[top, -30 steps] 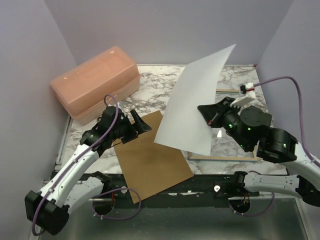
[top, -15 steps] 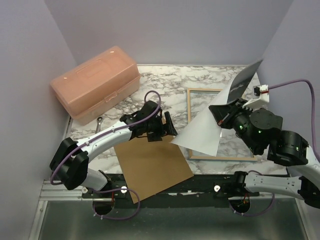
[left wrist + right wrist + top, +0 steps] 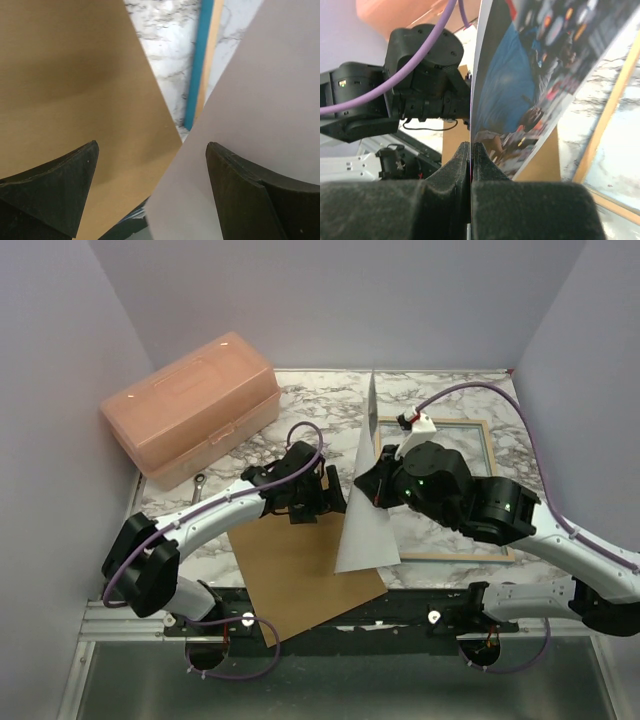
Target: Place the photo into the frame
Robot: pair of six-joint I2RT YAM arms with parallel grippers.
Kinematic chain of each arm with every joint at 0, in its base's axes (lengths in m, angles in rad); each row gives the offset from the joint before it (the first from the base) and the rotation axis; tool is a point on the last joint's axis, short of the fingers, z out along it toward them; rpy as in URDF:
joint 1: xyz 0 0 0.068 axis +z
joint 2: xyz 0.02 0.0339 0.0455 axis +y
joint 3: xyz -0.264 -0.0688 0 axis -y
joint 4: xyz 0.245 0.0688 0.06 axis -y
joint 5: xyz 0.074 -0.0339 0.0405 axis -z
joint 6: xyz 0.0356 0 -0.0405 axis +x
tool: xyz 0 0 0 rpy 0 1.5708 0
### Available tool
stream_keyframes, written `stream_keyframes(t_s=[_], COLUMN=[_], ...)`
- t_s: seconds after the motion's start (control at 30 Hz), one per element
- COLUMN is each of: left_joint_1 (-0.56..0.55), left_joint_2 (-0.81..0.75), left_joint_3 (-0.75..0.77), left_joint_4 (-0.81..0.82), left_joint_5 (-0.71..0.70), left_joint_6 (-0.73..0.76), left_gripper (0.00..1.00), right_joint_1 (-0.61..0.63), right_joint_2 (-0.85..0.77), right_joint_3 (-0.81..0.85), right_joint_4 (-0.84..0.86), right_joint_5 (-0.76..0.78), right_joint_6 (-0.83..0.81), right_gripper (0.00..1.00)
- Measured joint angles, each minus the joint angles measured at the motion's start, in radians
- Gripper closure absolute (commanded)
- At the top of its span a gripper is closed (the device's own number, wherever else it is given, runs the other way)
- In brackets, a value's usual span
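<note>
A brown backing board point(image 3: 300, 575) lies at the marble bench's point(image 3: 320, 405) near edge. The right end effector point(image 3: 471, 145) pinches the photo point(image 3: 362, 535), which stands almost edge-on with its long axis running near-to-far. Its white reverse faces the left end effector point(image 3: 150, 147), whose fingers are spread. The frame point(image 3: 445, 556) lies flat with its pale side up, below lilac walls point(image 3: 330, 300).

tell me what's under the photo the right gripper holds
The photo hangs over the brown board's right edge, marble table and the frame's left rail. The rail's lower stretch is hidden behind it.
</note>
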Motion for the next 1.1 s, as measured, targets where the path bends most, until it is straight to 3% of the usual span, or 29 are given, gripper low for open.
stream_keyframes(t_s=[0.3,0.5,0.67,0.87,1.1], left_joint_1=[0.055,0.076,0.096,0.111,0.108], left_joint_2=[-0.259,-0.397,-0.423,-0.380,-0.179], left_joint_3=[-0.067,-0.145,-0.182,-0.182,-0.171], left_joint_4=[-0.154,-0.235,-0.279,-0.245,-0.085], left_joint_5=[-0.103,-0.134,-0.140,-0.124,-0.030], left_joint_6=[0.033,0.041,0.055,0.058,0.060], left_gripper=[0.10,0.10,0.11,0.11,0.12], right_joint_1=[-0.074,-0.180,-0.236,-0.327,-0.459], right_joint_2=[0.077,0.315,0.461,0.430,0.205], right_joint_3=[-0.018,-0.017,0.000,-0.010,-0.094], right_joint_4=[0.133,0.264,0.305,0.357,0.311], right_joint_5=[-0.263,-0.551,-0.717,-0.805,-0.727], right_joint_6=[-0.016,-0.035,-0.044,-0.044,-0.066], right_gripper=[0.99,1.00,1.00,1.00,1.00])
